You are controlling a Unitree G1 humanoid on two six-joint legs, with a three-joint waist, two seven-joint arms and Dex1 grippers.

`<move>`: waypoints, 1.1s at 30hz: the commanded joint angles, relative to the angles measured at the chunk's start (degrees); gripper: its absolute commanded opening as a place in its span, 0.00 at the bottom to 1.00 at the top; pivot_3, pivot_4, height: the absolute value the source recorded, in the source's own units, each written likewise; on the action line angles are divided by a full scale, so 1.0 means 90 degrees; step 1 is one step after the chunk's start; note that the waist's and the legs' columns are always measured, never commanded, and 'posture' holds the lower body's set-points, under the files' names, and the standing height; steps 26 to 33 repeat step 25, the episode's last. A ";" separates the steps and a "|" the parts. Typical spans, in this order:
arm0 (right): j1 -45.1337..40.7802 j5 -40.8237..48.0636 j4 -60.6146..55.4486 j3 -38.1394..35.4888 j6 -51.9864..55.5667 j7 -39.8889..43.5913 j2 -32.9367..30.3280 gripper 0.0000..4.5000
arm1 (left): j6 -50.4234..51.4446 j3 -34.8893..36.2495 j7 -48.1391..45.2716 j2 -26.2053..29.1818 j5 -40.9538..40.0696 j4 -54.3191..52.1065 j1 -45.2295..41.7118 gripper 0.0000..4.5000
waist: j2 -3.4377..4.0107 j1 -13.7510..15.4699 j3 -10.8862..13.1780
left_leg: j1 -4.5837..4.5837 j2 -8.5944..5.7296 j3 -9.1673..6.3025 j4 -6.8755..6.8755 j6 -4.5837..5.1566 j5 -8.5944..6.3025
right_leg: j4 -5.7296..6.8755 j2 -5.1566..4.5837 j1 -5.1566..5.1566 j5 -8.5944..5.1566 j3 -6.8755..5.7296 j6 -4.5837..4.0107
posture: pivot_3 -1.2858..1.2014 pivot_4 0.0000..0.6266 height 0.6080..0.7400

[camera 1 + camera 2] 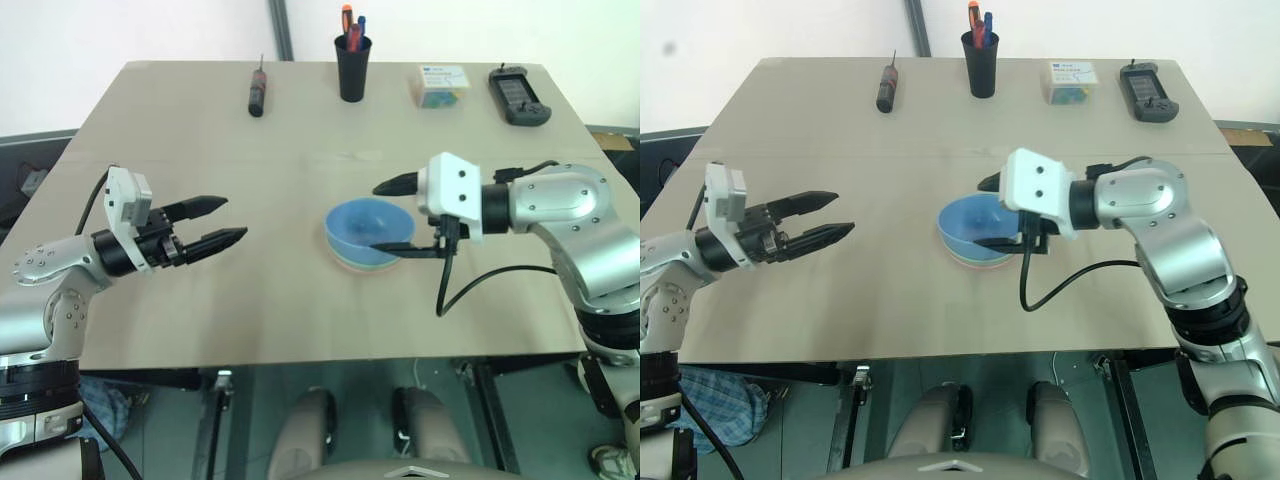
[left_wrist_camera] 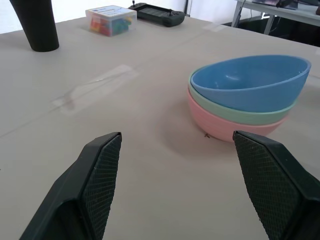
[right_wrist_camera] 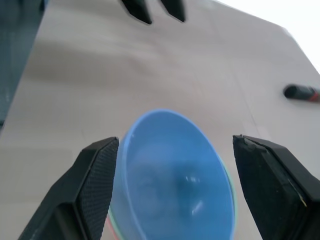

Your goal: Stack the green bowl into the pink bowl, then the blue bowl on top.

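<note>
looking at the stack, you have the blue bowl (image 2: 248, 82) sitting in the green bowl (image 2: 235, 113), which sits in the pink bowl (image 2: 227, 127); all three rest on the table (image 1: 250, 300) a little toward its right edge and nearer the front edge than the back. the nesting looks finished, so the risk now lies in how you leave.

your right gripper (image 1: 388, 216) has its fingers spread wide, one above the far side of the blue rim and one above the near side, so the bowl sits below them without being pinched. if you lower that hand or tilt it as you pull away, a finger could catch the rim and drag or tip the whole light stack, maybe unseating the blue bowl. neither finger touches the rim now. staying clear while swinging away looks the safer choice. the cable hanging under that wrist lies just beside the stack and could snag it too.

your left gripper (image 1: 215, 224) hovers with its fingers spread and empty, well apart from the bowls toward the left edge, pointing at them; a careless sweep inward would shove the stack.

the pen cup (image 1: 352, 66), screwdriver (image 1: 257, 92), small box (image 1: 443, 85) and controller (image 1: 519, 97) along the back edge sit well clear.
</note>
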 commanded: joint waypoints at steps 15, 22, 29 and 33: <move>0.3222 0.2326 0.0184 -0.3299 -0.0852 0.0630 -0.0792 0.85 | 0.0171 0.0361 0.1110 -0.0310 0.0036 -0.1665 0.1262 0.84 | -0.0001 0.0001 -0.0002 | 0.0032 0.0010 0.0010 0.0000 0.0007 -0.0004 | -0.0001 0.0005 0.0029 0.0000 0.0014 0.0000 | 0.52 0.24 1.00; 0.3607 0.2176 0.0645 -0.3151 -0.1609 0.0708 -0.0935 0.85 | 0.0051 0.0279 0.1086 -0.0278 0.0183 -0.1632 0.1209 0.84 | -0.0002 0.0003 -0.0002 | 0.0108 0.0014 0.0019 -0.0010 0.0009 -0.0006 | -0.0016 0.0007 0.0104 -0.0004 0.0022 0.0000 | 0.52 0.24 1.00; 0.3599 0.2220 0.0717 -0.3085 -0.1681 0.0639 -0.0970 0.85 | -0.0026 0.0268 0.1014 -0.0265 0.0190 -0.1614 0.1211 0.84 | -0.0002 0.0003 -0.0002 | 0.0110 0.0015 0.0021 -0.0010 0.0009 -0.0006 | -0.0015 0.0007 0.0104 -0.0003 0.0025 0.0000 | 0.52 0.24 1.00; 0.3599 0.2220 0.0717 -0.3085 -0.1681 0.0639 -0.0970 0.85 | -0.0026 0.0268 0.1014 -0.0265 0.0190 -0.1614 0.1211 0.84 | -0.0002 0.0003 -0.0002 | 0.0110 0.0015 0.0021 -0.0010 0.0009 -0.0006 | -0.0015 0.0007 0.0104 -0.0003 0.0025 0.0000 | 0.52 0.24 1.00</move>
